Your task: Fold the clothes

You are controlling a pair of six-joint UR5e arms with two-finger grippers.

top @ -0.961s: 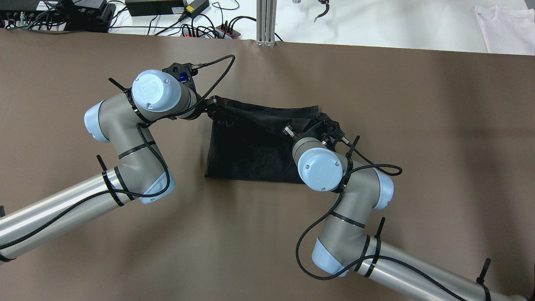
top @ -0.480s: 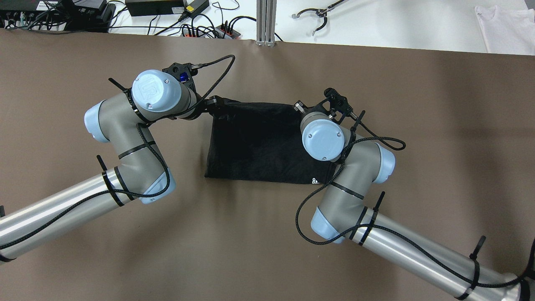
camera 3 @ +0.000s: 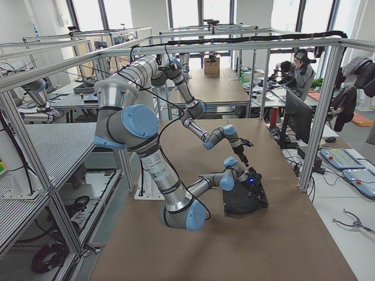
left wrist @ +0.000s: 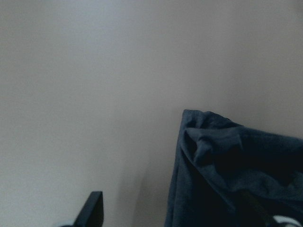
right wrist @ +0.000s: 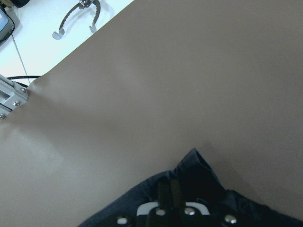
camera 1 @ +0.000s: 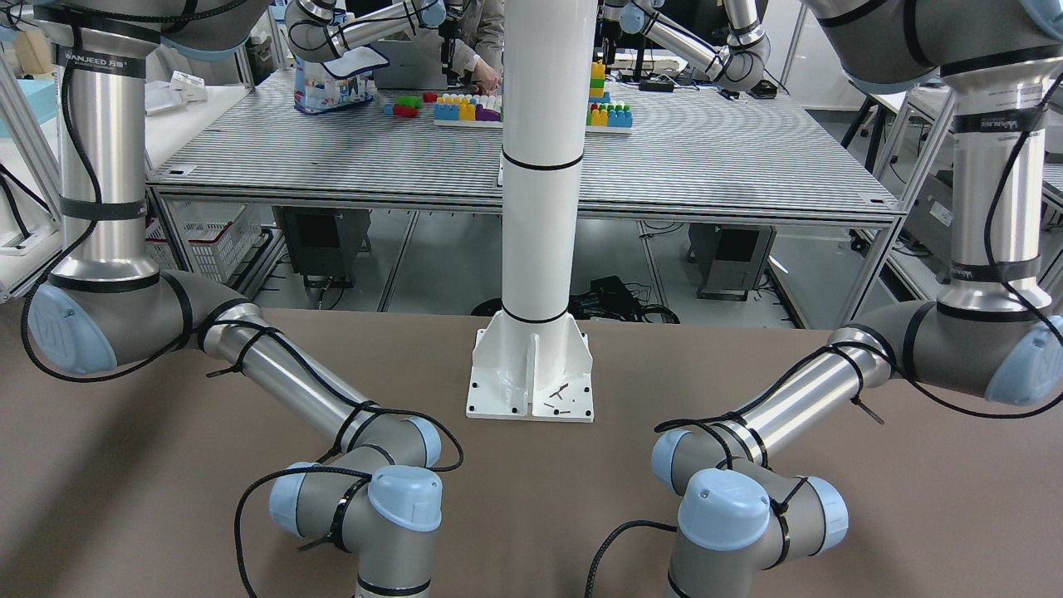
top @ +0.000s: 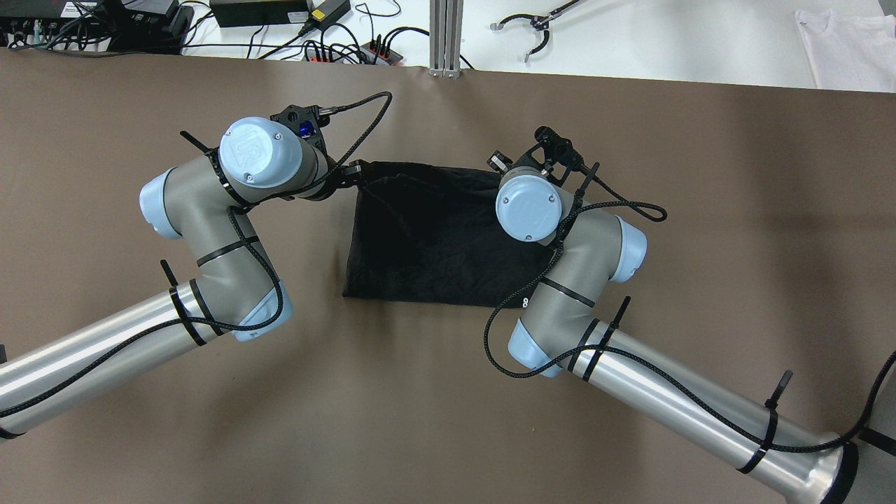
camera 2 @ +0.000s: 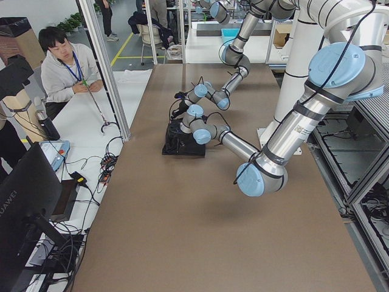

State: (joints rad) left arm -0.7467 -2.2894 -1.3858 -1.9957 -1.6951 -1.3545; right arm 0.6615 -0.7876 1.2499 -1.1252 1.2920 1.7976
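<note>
The black cloth [top: 434,238] lies doubled on the brown table, roughly rectangular, and also shows in the exterior left view [camera 2: 182,143]. My left gripper [top: 355,173] is at its far left corner. In the left wrist view its fingers stand wide apart, one finger [left wrist: 93,208] clear on the table, and the cloth's edge [left wrist: 189,156] lies between them. My right gripper [right wrist: 169,185] is opening at the cloth's far right corner [right wrist: 196,163]. In the overhead view it is hidden under its wrist [top: 528,206]. The cloth is out of the front-facing view.
Beyond the table's far edge is a white bench with cables and a power strip [top: 350,49], an aluminium post [top: 446,35], a grabber tool [top: 535,24] and a white garment [top: 847,42]. The white pole's base plate [camera 1: 531,390] stands behind my arms.
My right arm moved toward the far edge, carrying its corner of the cloth, and the bunched top layer now lies flatter. My left arm stayed put. A grabber tool came into view on the bench.
</note>
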